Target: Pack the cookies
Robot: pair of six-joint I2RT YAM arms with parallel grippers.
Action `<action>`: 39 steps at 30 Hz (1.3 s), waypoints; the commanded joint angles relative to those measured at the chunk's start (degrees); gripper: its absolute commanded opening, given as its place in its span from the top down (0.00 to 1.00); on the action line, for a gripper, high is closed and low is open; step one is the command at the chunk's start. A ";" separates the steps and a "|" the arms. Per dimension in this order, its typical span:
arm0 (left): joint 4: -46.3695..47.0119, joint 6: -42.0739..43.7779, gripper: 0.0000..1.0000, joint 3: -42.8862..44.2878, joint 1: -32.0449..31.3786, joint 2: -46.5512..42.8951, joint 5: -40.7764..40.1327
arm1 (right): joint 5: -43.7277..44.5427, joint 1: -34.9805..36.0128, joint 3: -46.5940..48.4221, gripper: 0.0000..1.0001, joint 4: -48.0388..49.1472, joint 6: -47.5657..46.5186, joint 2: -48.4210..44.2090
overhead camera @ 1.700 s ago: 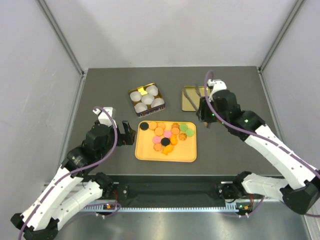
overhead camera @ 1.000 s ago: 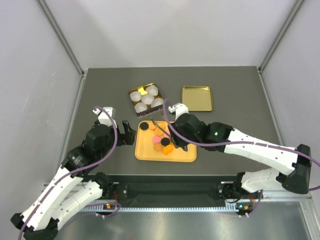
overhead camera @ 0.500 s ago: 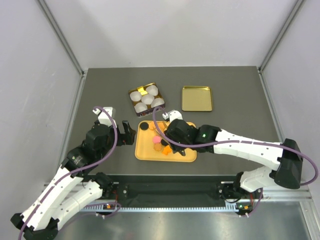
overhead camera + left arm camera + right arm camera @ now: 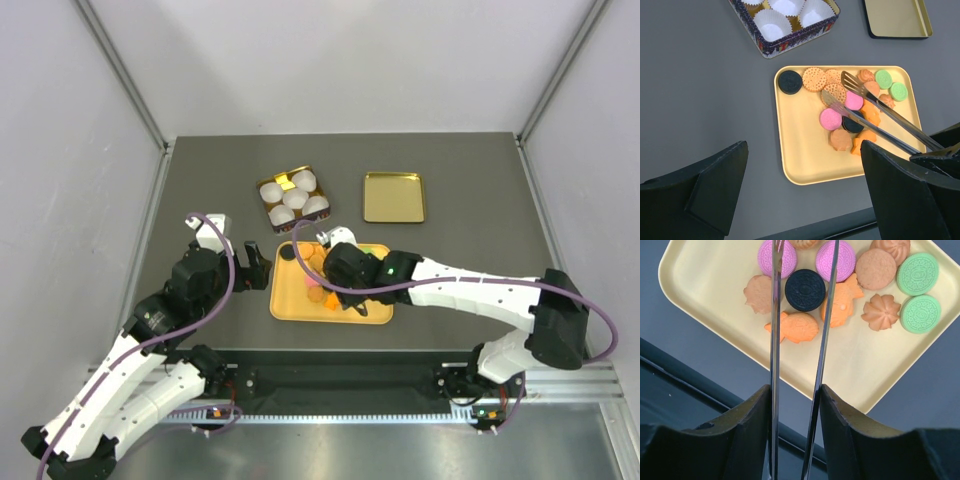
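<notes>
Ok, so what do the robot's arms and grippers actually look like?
Both the left arm and right arm have white shells with black joints, each trailed by a purple cable. The right arm's wrist shows a small green light. Gripper fingers are black, broad and angular.

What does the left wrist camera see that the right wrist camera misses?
Only the left wrist view: the tin of white paper cups, the gold lid and a lone black cookie. Only the right wrist view: a close look at the right gripper pinching the tongs. Both: the yellow tray, pink cookies and green cookies.
</notes>
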 commanded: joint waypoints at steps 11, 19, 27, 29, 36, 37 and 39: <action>0.69 0.36 0.01 0.08 -0.18 -0.77 -0.84 | 0.43 1.37 3.26 0.59 2.25 0.48 0.41; 0.60 0.36 0.01 0.08 -0.18 -0.86 -0.84 | 0.34 1.37 5.97 0.58 1.19 -0.31 2.95; 0.60 0.36 0.01 0.08 -0.18 -1.04 -0.93 | 1.93 1.37 5.63 0.59 -0.04 -0.22 3.13; 0.60 0.36 0.01 0.08 -0.18 -1.04 -0.84 | 1.84 1.45 5.45 0.59 -0.04 -0.31 2.69; 0.69 0.36 0.01 0.08 -0.18 -1.04 -0.84 | 1.58 0.67 6.42 0.62 -2.23 -1.45 1.11; 0.77 0.36 0.01 0.16 -0.18 -1.04 -0.84 | 1.31 0.58 6.59 0.64 -2.50 -1.54 0.94; 0.69 0.45 0.01 0.08 -0.18 -1.04 -0.84 | 1.14 0.40 7.20 0.66 -2.76 -1.71 0.93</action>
